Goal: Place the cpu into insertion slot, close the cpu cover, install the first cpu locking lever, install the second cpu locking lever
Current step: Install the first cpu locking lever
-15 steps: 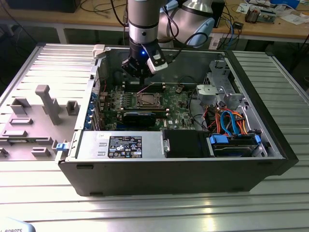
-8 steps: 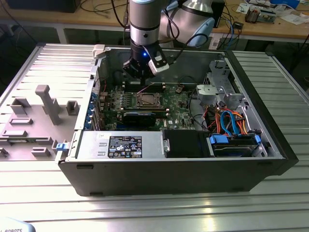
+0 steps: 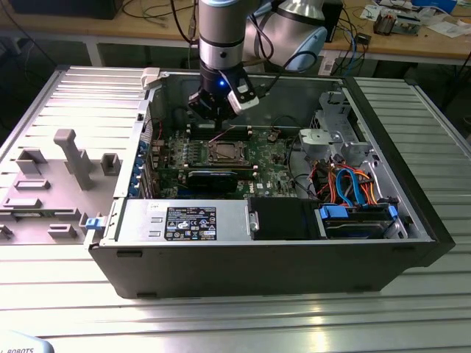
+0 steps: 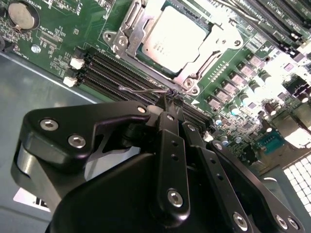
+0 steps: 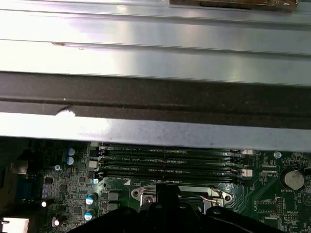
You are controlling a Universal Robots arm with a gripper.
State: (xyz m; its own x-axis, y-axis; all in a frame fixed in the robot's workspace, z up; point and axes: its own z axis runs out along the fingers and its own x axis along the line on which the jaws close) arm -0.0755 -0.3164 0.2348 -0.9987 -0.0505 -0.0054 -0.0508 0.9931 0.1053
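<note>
We see cpu point(image 4: 172, 39) seated in insertion slot point(image 4: 127, 22), cpu cover point(image 4: 221, 36) shut over its edges. Gripper point(image 4: 171, 99) fingers pinched together on thin wire locking lever point(image 4: 143, 89) beside socket, probably to swing it into latch.

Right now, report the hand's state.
Hand: closed, its fingertips pinching the thin wire locking lever beside the cpu cover.

Case wall point(image 3: 243, 79) and memory slots point(image 4: 121, 73) crowd the fingers point(image 4: 167, 104) beside the insertion slot point(image 4: 170, 39).
</note>
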